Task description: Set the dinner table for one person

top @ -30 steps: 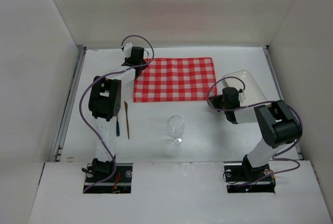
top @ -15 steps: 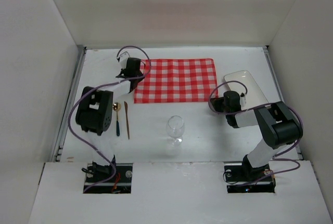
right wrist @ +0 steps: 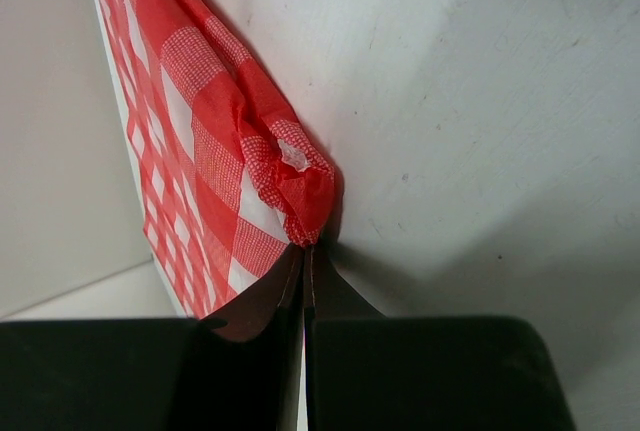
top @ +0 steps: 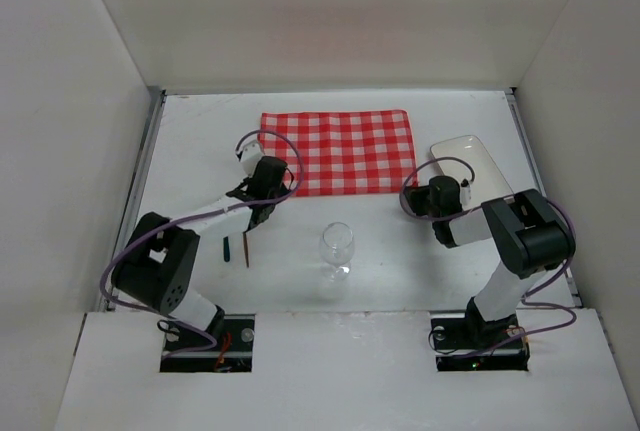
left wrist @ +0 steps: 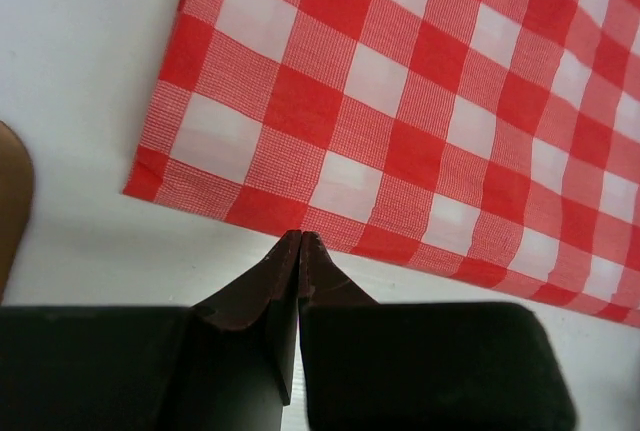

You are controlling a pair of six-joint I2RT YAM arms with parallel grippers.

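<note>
Left fingers closed, empty, beside the checked cloth's near edge; right fingers pinch its corner.

The checked cloth is fine-woven fabric, matt, puckered at one corner. The surface beneath the cloth is smooth matt white, with dull metal edge strips. Beside the cloth, the wine glass is clear and shiny, and the plate is glossy white.

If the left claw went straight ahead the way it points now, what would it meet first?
Almost at once, the near edge of the red-and-white checked cloth, just ahead of the shut left claw; depth is unclear.
</note>
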